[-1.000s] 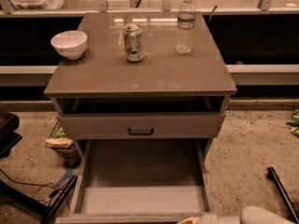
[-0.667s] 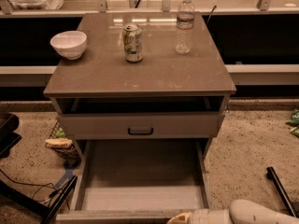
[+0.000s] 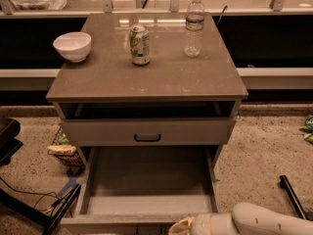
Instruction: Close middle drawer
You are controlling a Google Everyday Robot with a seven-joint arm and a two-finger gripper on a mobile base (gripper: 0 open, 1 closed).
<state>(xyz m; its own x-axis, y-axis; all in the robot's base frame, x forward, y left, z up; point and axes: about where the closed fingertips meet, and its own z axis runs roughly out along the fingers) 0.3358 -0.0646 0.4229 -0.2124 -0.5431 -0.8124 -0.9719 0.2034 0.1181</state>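
Hand (image 3: 182, 226) has slid further left along the bottom edge than a second ago, and more of the white arm (image 3: 274, 223) is in frame. The hand now sits low centre-right, at the front edge of the middle drawer (image 3: 149, 180). Can't tell if the hand is spread or pressed together, as only its cream tip shows and the frame edge cuts it. Arm comes in from the lower right corner, lying nearly level and pointing left, with its forearm over the speckled floor (image 3: 264, 155) beside the drawer's right side. Middle drawer pushed in a little: still far out toward the camera, long bare interior showing, front panel at the very bottom of the view. Above it the top drawer (image 3: 195, 130) has a dark pull (image 3: 147, 138) at centre, with a dark gap between it and the worktop (image 3: 146, 82). On the worktop, same places as before: white bowl (image 3: 72, 46) at back left, can (image 3: 140, 44) upright near centre back, water bottle (image 3: 194, 26) upright back right. All three stand well apart. Basket (image 3: 63, 148) on the floor left of the cabinet.
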